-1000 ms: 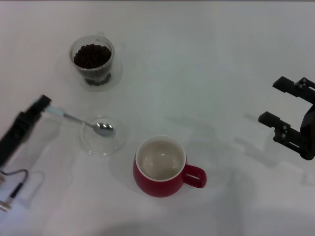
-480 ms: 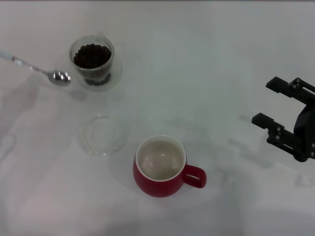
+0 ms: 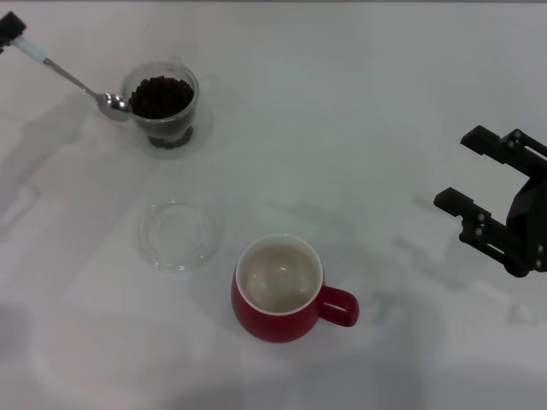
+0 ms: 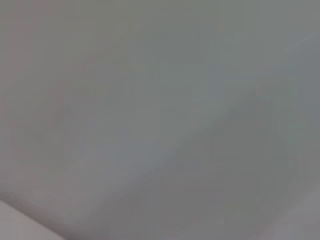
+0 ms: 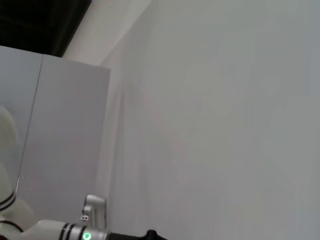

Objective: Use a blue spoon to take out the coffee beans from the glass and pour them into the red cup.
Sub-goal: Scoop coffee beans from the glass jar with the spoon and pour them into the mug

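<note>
Left gripper (image 3: 10,29): clamped on blue spoon (image 3: 75,80) handle.
Spoon bowl: at rim of glass (image 3: 160,104), beside coffee beans (image 3: 160,96).
Right gripper (image 3: 468,175): jaws apart, idle, right of red cup (image 3: 278,289).

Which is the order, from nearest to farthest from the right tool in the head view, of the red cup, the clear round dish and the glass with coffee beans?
Measured from the right tool, at the right edge:
1. The red cup, near the lower middle, its handle toward the tool.
2. The clear round dish, left of the cup.
3. The glass of coffee beans, far upper left.
</note>
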Robot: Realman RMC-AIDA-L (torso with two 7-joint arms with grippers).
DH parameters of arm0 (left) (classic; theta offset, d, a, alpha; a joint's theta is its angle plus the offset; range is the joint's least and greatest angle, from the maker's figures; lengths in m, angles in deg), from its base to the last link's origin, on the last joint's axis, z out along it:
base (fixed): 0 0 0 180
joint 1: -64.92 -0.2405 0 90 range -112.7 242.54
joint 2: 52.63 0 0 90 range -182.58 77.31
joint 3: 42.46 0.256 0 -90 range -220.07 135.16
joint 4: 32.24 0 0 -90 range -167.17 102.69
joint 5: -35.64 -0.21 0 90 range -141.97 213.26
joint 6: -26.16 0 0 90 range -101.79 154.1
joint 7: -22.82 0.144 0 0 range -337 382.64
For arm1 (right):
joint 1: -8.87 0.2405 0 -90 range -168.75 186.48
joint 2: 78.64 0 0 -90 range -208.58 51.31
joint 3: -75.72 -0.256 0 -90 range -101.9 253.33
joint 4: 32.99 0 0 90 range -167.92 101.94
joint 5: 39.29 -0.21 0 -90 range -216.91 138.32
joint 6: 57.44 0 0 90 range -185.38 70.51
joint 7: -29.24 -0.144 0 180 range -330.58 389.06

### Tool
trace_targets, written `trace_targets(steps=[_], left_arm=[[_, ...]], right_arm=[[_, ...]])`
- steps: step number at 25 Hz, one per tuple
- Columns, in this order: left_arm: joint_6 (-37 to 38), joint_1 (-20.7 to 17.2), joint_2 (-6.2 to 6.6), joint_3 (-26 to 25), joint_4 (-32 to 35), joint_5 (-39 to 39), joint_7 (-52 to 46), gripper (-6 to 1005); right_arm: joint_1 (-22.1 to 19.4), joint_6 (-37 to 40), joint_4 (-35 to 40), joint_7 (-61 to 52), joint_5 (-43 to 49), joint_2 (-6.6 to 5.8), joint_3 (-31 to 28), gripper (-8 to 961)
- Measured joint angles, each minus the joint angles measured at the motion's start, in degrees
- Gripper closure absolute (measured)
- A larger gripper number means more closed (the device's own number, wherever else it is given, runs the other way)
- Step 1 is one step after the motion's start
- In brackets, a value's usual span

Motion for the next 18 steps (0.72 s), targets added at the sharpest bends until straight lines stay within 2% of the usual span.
trace_targets(steps=[12,18], left_arm=[[-6.78,5.55,0.13,0.01,0.13,-3.86,3.64,869],[-11.25,7.32,-0.69,0.00,0.66,-5.08,6.74,868]], right_arm=[[-0.60,-1.16,1.62,-0.49,-0.12,0.12,-1.11,299],[-0.38,-1.55,1.76,-1.12,-0.18,0.13,-1.44,299]])
